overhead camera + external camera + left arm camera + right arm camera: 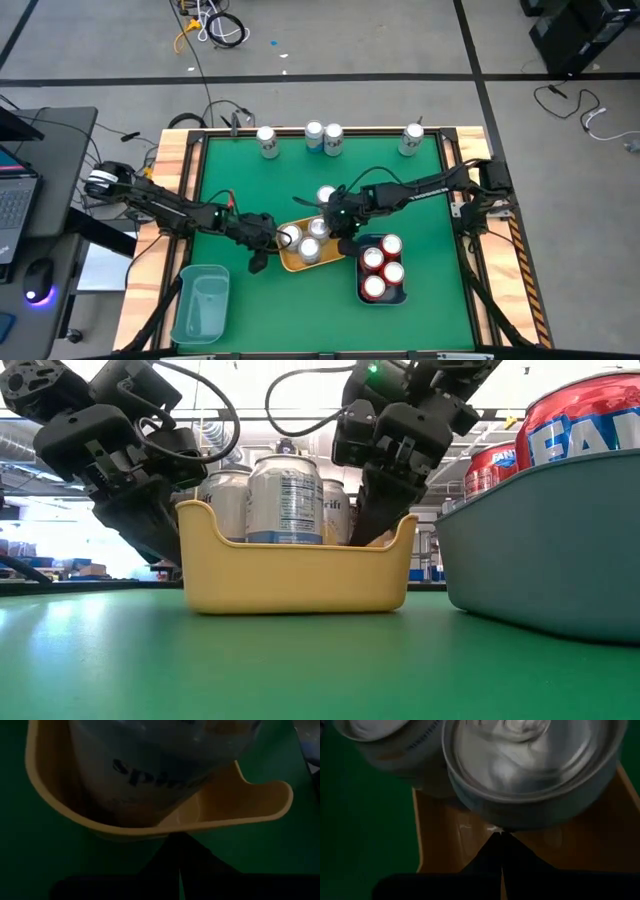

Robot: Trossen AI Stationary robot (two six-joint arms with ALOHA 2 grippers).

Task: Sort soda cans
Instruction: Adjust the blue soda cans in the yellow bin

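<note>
Green surface (240, 170), high view. Yellow bin (292, 262) at frame centre holds silver cans (310, 250). One further silver can (326, 195) stands just above the bin. Dark bin (366, 295), right of centre, holds four red cans (384, 268). Four silver cans (333, 140) line the upper edge of the surface. Teal bin (200, 305) sits lower left.

Left end effector (266, 240): fingers closed, holding nothing, at the yellow bin's left wall. Right end effector (344, 243): fingers closed, holding nothing, over the yellow bin's right end, beside the silver cans.
</note>
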